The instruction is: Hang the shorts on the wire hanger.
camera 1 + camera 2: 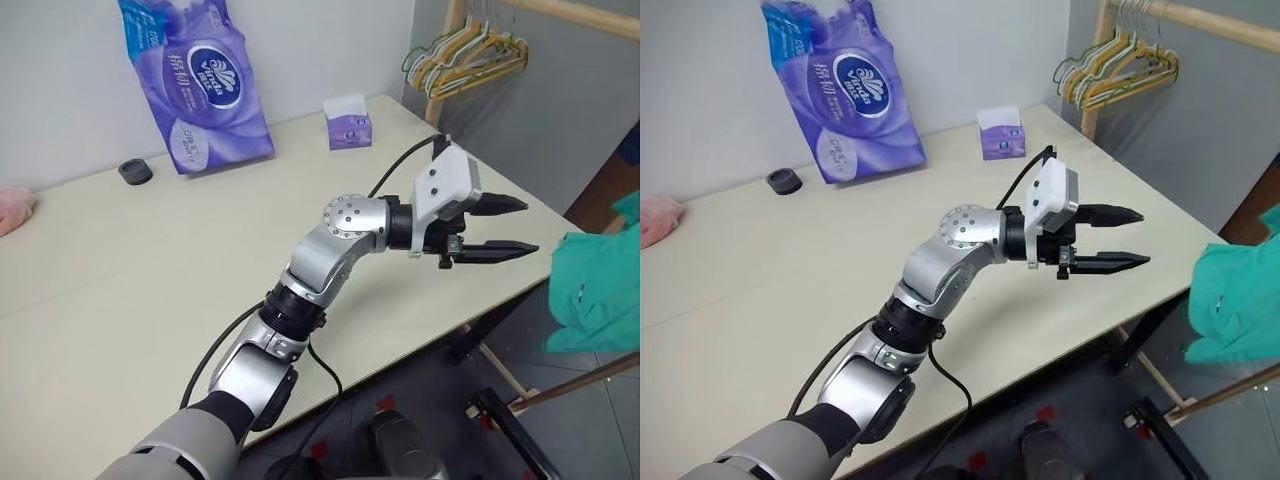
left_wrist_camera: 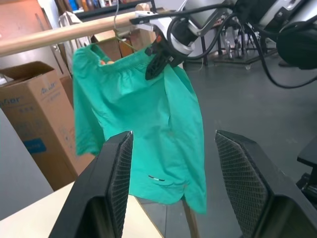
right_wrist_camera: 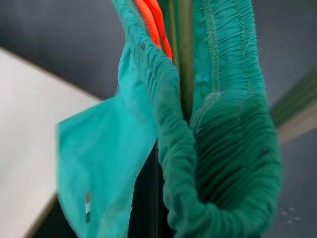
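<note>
Left gripper [image 1: 505, 228]: fingers apart, empty, held over the table [image 1: 120, 290] near its right edge. Right gripper [image 2: 157, 58]: fingers together, clamped on the waistband of the shorts [image 2: 148, 124], which hang off the table's right side beside a wooden rail [image 2: 54, 34]. Wire hanger hook [image 2: 117, 22] rises above the waistband by the rail. Purple tissue pack [image 1: 200, 80] at the far edge reads "Vinda"; other print illegible.
</note>
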Robot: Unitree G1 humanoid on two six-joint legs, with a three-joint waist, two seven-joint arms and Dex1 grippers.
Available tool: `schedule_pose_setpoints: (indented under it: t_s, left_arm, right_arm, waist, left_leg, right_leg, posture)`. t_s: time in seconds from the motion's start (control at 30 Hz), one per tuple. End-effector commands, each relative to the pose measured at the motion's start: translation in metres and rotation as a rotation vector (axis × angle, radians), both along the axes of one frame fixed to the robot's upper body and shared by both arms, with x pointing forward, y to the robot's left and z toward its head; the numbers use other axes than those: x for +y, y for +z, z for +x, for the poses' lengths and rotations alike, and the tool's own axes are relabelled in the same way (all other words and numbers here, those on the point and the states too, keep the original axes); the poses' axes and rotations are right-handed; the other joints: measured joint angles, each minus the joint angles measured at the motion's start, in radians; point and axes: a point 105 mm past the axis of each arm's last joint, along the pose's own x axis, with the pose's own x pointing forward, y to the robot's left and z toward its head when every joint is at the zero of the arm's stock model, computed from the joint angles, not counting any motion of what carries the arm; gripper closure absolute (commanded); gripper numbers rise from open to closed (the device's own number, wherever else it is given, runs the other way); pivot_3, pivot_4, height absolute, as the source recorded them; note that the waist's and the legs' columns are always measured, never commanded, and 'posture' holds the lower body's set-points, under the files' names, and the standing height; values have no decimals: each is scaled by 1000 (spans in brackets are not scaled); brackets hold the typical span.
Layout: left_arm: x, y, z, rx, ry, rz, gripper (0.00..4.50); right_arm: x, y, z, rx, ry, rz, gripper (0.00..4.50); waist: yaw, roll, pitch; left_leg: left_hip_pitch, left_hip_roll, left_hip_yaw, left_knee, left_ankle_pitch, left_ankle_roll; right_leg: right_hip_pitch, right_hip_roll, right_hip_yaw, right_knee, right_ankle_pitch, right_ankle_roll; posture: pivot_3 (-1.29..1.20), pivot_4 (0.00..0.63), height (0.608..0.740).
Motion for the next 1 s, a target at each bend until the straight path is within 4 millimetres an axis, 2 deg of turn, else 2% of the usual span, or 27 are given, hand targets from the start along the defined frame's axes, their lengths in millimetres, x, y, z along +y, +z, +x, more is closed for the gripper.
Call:
schedule_pose_setpoints:
  t_s: [0.03,0.23,0.4,0.77,0.87,1.0]
  left_arm:
    - [-5,18,-7,-41,-15,-56,1720]
    - [-10,26,-14,-51,-47,-78,1720]
    - [-14,28,-22,-77,-105,-71,1720]
    - [-33,36,-30,-102,-154,-91,1720]
    - [-38,38,-34,-107,-170,-98,1693]
    - [-43,38,-39,-117,-192,-100,1693]
  right_arm:
    - [-24,22,-5,-40,-52,-115,4500]
    - [-41,16,-6,-15,-75,-119,4500]
    - [-37,-1,-4,12,-40,-23,4500]
    - [-36,6,-3,-39,-42,-7,4500]
    - [-36,9,-5,-49,-45,-1,3794]
    - [-33,18,-6,-72,-30,2,2447]
  waist:
    - [-4,0,7]
    - [-8,-1,21]
    - [-1,-2,23]
    - [1,-1,25]
    - [1,-2,25]
    - [1,-2,25]
  left_leg:
    - [1,0,1,-1,0,0]
    - [3,0,7,-1,-1,0]
    - [3,0,9,-1,-1,1]
    - [4,0,11,-1,-1,1]
    - [4,0,11,-1,-1,1]
    - [4,0,11,-1,-1,1]
  right_leg:
    - [0,0,2,0,0,0]
    - [-1,0,7,1,1,2]
    - [-1,0,9,1,1,4]
    - [-1,0,11,1,2,5]
    - [-1,0,10,1,2,5]
    - [-1,0,11,1,2,5]
  posture:
    - [-365,188,740]
    - [-335,187,740]
    - [-310,183,740]
    - [-316,192,740]
    - [-322,191,740]
    - [-330,188,740]
